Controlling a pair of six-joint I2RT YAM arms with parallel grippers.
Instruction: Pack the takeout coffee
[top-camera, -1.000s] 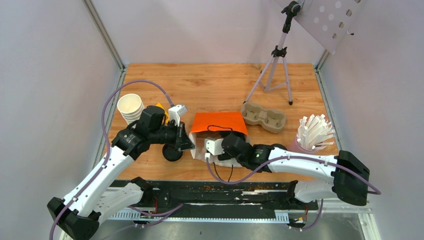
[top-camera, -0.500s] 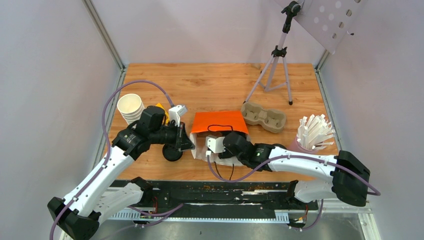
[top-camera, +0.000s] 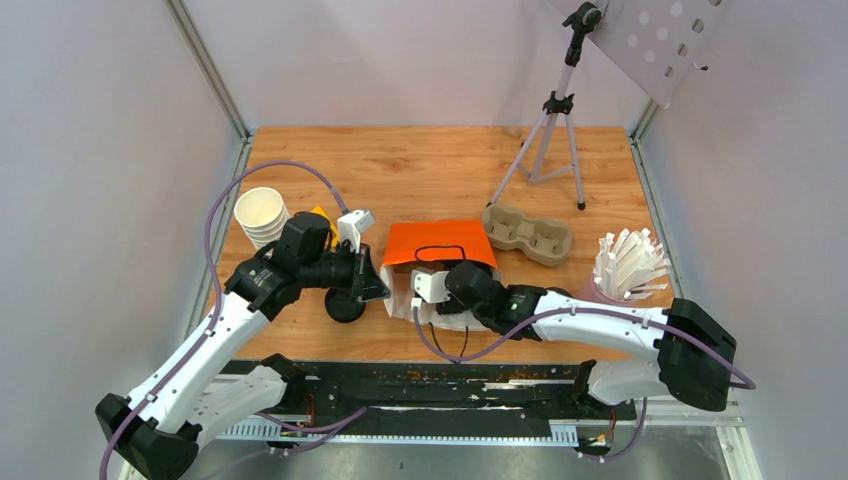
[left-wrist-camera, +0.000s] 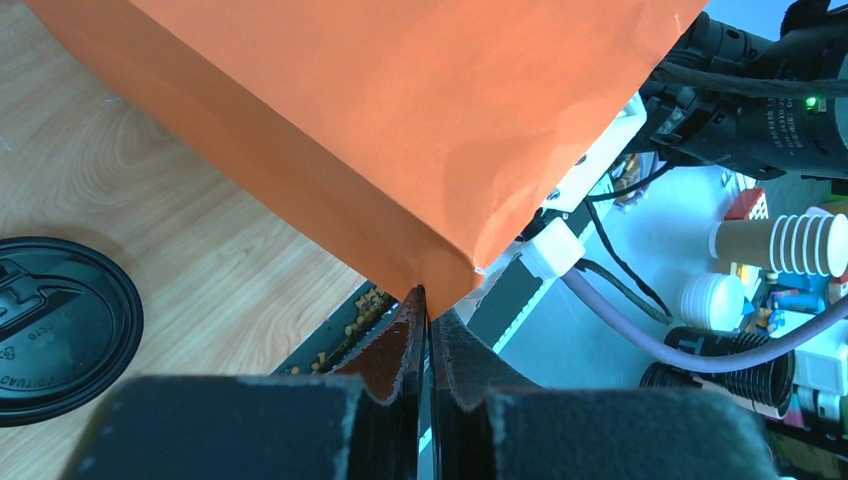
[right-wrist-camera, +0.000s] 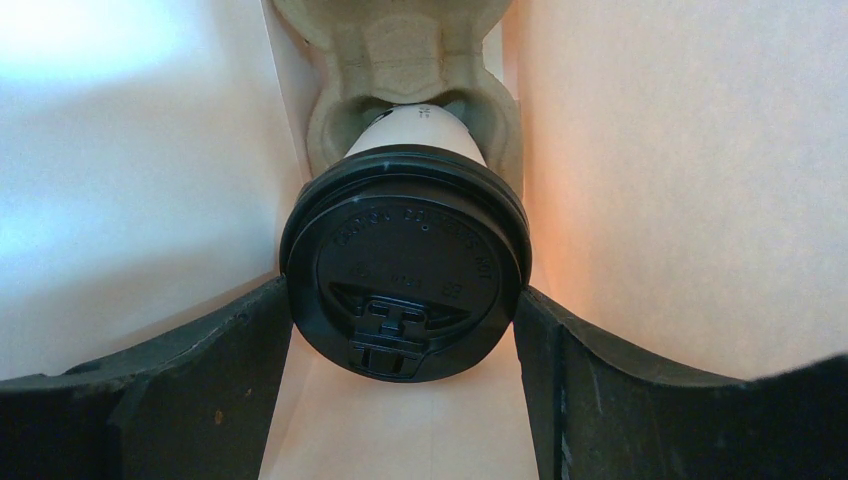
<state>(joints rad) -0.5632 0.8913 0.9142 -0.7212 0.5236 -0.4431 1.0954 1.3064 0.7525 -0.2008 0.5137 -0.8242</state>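
Observation:
The orange paper bag lies on its side with its mouth toward the near edge. My left gripper is shut on a corner of the bag's rim, at the left of the mouth. My right gripper reaches inside the bag, its fingertips hidden in the top view. Its fingers press both sides of the black lid of a takeout coffee. The white cup's base sits in a pocket of a cardboard carrier deep in the bag.
A loose black lid lies just left of the bag mouth. A stack of lidless white cups stands at the left. A second cardboard carrier, a holder of white sticks and a tripod are to the right.
My right wrist has pushed slightly farther into the bag. The left arm and the bag have stayed still.

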